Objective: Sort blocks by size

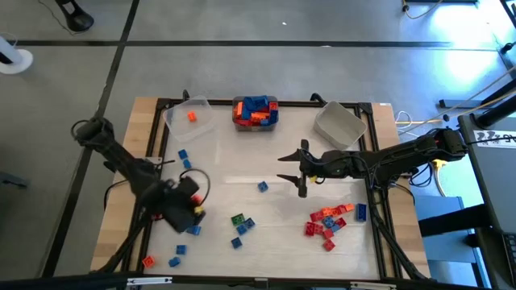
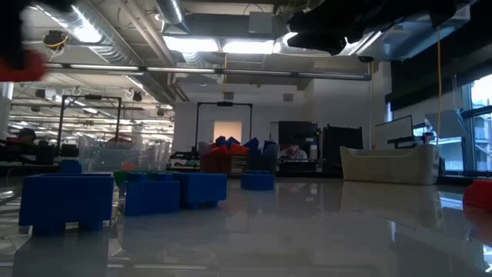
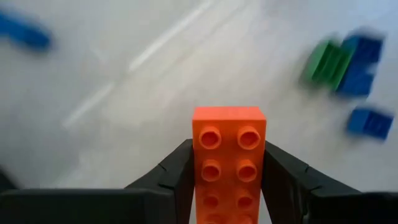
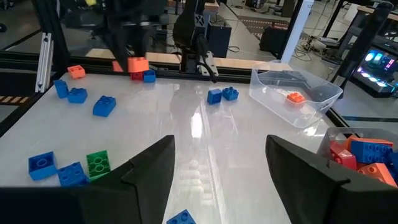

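left gripper: closed on an orange two-by-four block, one finger on each long side; it sits over the table's left half, toward the front edge.
right gripper: open and empty, hanging over the middle of the table, just right of centre.
loose blocks: blue ones scattered over the left half, with a green block among them near the front; a red and orange cluster lies toward the front right corner.
bins: a clear bin at the back left corner holds one orange block; a middle bin at the back edge is heaped with blue and orange blocks; a grey bin at the back right looks empty.
step, as i judge it: carrying the held block to the bin for its size.
risk, grip: the fingers press on smooth side walls only, so a quick swing could let the block slip or twist.
risk, sorting: a release over the wrong bin would mix sizes.
risk, arms: the right arm waits near centre, so a path to the back edge could cross it.
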### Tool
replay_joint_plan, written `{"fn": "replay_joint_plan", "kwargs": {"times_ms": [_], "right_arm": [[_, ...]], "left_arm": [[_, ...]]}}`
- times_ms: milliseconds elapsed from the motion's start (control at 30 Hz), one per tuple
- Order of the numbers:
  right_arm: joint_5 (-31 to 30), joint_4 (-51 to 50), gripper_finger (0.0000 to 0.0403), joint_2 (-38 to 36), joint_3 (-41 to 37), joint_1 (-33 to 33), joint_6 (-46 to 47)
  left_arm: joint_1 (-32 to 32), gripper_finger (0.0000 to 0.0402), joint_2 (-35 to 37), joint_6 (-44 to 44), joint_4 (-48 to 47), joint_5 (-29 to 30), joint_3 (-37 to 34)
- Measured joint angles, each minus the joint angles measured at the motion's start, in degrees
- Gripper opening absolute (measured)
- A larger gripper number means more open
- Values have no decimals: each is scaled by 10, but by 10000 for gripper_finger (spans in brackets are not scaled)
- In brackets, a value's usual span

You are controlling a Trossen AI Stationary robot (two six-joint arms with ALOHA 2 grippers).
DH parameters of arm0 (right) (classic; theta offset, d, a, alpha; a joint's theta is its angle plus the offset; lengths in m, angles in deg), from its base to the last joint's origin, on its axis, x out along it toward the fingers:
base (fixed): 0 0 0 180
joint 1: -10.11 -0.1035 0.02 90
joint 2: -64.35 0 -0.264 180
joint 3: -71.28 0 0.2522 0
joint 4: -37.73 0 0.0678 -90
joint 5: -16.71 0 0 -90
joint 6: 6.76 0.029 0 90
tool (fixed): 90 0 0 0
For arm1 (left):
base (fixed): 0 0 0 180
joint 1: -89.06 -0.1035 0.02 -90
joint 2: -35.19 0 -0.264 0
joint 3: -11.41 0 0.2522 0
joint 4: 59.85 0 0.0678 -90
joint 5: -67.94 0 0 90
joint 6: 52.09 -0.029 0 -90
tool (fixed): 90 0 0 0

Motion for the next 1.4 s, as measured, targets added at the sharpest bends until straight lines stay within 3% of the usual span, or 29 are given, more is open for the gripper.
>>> {"fn": "replay_joint_plan", "kwargs": {"times_ms": [133, 367, 700, 1067, 1233, 1400], "right_arm": [[0, 0, 248, 0, 0, 0, 0], [0, 0, 248, 0, 0, 0, 29], [-16, -21, 248, -25, 0, 0, 42], [-65, -94, 248, -128, 1, 0, 33], [-66, -111, 248, -146, 0, 0, 23], [-66, -116, 248, -145, 0, 0, 13]], "left_arm": [[-78, 137, 1, -140, 15, 23, 25], [-217, 138, 1, -400, 153, 31, 36], [-413, 138, -3, -699, 339, -28, 36], [-590, 139, -68, -868, 469, -102, 37], [-641, 139, -125, -906, 533, -144, 42], [-671, 139, -199, -940, 529, -154, 94]]}}
